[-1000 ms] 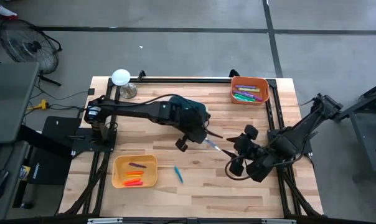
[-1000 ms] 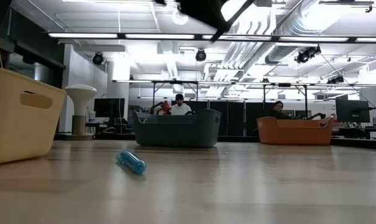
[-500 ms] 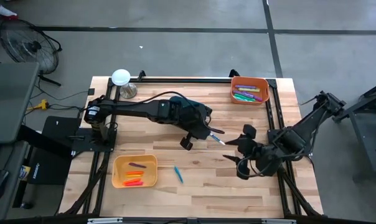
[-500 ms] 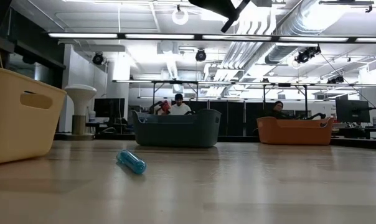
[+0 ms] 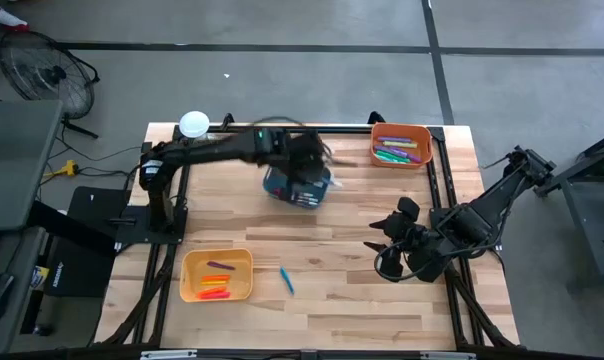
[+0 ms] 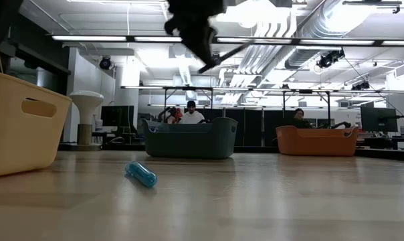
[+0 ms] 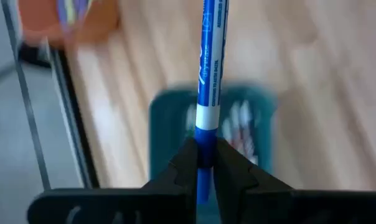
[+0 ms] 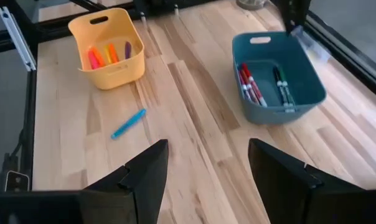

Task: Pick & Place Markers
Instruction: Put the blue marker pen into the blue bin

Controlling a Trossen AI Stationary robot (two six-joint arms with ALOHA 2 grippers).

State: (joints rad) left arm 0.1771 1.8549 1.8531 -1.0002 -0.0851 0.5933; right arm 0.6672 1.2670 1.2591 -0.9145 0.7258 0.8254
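Marker points forward (lengthwise from hand).

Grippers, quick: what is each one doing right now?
Left gripper: closed, holding a blue marker above the teal bin.
Right gripper: open, holding nothing.

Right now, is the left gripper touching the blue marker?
Touching. The left wrist view shows the left gripper shut on the blue marker, with both fingers pressed against its barrel.
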